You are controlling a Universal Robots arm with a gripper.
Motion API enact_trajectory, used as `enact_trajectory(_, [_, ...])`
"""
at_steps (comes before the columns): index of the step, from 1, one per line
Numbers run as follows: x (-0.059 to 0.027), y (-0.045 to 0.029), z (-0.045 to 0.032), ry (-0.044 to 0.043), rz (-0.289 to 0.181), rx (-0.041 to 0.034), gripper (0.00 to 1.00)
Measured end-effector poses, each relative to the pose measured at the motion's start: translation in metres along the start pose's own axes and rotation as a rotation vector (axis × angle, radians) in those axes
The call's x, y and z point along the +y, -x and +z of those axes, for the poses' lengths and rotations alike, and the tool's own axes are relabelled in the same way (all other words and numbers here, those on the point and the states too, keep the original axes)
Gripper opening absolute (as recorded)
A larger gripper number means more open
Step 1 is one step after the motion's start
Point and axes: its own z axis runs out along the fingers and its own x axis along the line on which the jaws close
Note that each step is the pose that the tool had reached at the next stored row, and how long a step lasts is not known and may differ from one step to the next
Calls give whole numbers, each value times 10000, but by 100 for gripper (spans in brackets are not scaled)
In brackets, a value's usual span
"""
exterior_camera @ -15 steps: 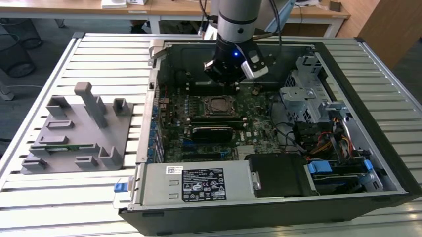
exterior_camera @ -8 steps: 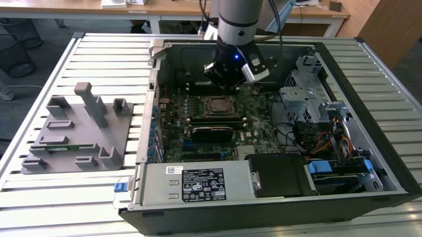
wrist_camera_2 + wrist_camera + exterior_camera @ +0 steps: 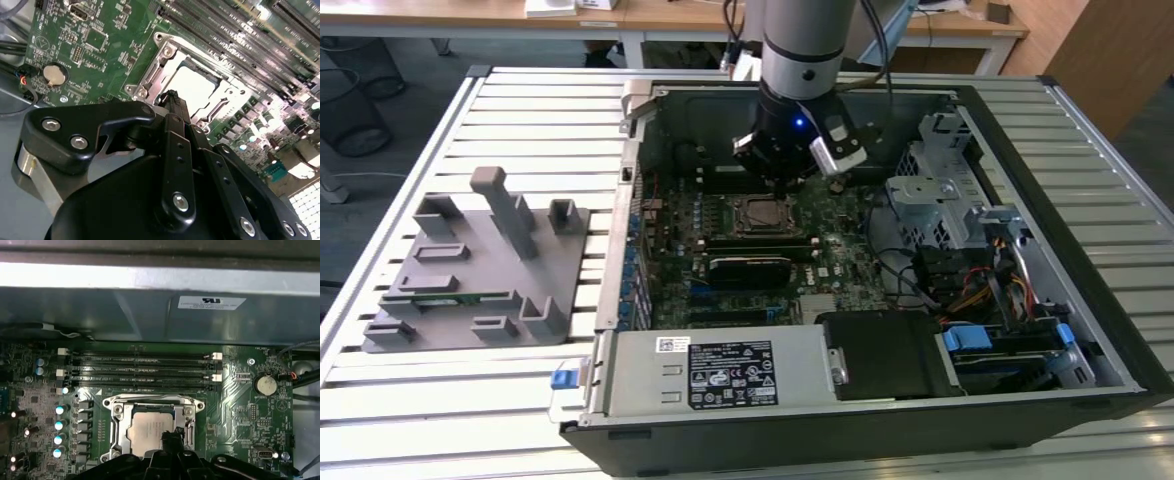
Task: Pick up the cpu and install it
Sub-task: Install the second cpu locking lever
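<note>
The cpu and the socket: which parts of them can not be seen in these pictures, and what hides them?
- First wrist view: the gripper covers one edge of the cpu and that side of the socket.
- Second wrist view: the gripper hides the near edge of the cpu.
- Exterior view: the cpu is too small to judge its seating, and whether the gripper touches it.

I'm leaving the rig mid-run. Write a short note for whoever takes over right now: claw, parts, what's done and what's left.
Claw: inside the case, just above the socket; in both wrist views its tip sits over the cpu's edge. Open or shut: cannot tell.
Cpu: lying in the socket, metal frame around it.
Done: cpu picked up and placed in the socket.
Left: seating cannot be confirmed; claw not withdrawn.
</note>
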Motion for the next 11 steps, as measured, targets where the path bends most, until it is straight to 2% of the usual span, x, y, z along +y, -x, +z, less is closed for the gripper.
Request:
enact_trajectory(6, [-20, -6, -36, 2, -12, 0, 11])
enact_trajectory(11, [-103, -13, -43, 5, -17, 1, 11])
